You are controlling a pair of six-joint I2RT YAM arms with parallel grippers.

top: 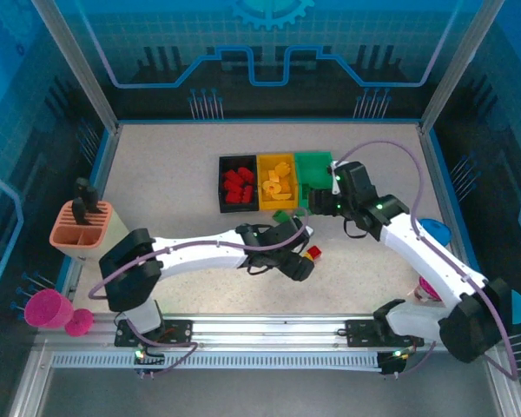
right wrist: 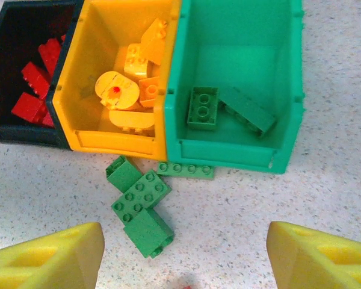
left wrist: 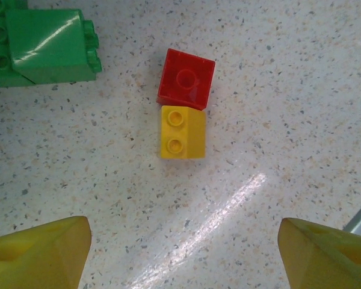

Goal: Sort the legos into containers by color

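At your far left, the black bin holds red bricks and nothing else. The yellow bin, touching it, holds yellow bricks, so those two colours look nearly done. Just in front of the yellow bin, loose green bricks lie in a cluster on the desk, touching one another. A flat green strip lies along the bins' front wall. None of these is in its bin yet.

Your left pincer hangs above the desk with its jaws spread wide and nothing in them. Ahead of it, centred between its fingers, a red brick and a yellow brick lie edge to edge, the yellow one studs up and the red one upside down. The wide spread looks meant to take either one. Since they touch, I judge that closing on the yellow brick may nudge the red one, so come down square.

Further right, the green bin has two bricks of its own colour on its floor and plenty of room. Your right pincer hovers over the green cluster, near the bins' front. It is also wide open and empty, which seems a good place from which to feed the bin just beyond.
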